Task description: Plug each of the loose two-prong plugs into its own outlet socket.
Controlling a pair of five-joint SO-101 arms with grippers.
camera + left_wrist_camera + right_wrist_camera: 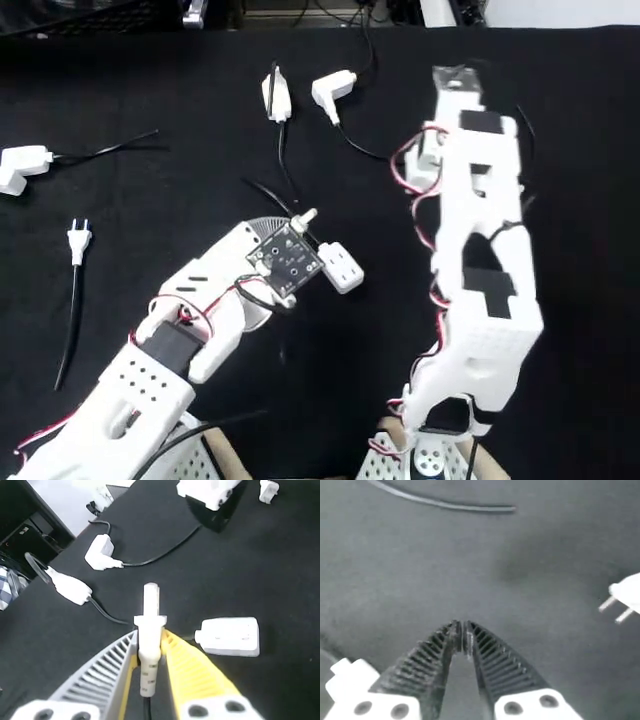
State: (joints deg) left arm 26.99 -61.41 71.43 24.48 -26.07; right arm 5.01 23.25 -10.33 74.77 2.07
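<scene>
Two-prong plug (149,630), white and on a black cable, is clamped upright between the fingers of the left gripper (150,638), near the middle of the black table (150,60). Its tip stands clear above the fingertips. A white outlet socket (230,637) lies flat on the cloth just to the right of the plug and apart from it (in the high view it sits slightly nearer than the gripper). On the far side lie a white cable connector (277,95) and, just right of it, an angled white plug (333,90). Well to the left, a loose plug (78,237) rests with its prongs pointing away, and a white cord end (22,167) lies at the left edge. The right gripper (463,630) has its fingers clenched together on nothing. A further pronged plug (625,597) lies near it.
</scene>
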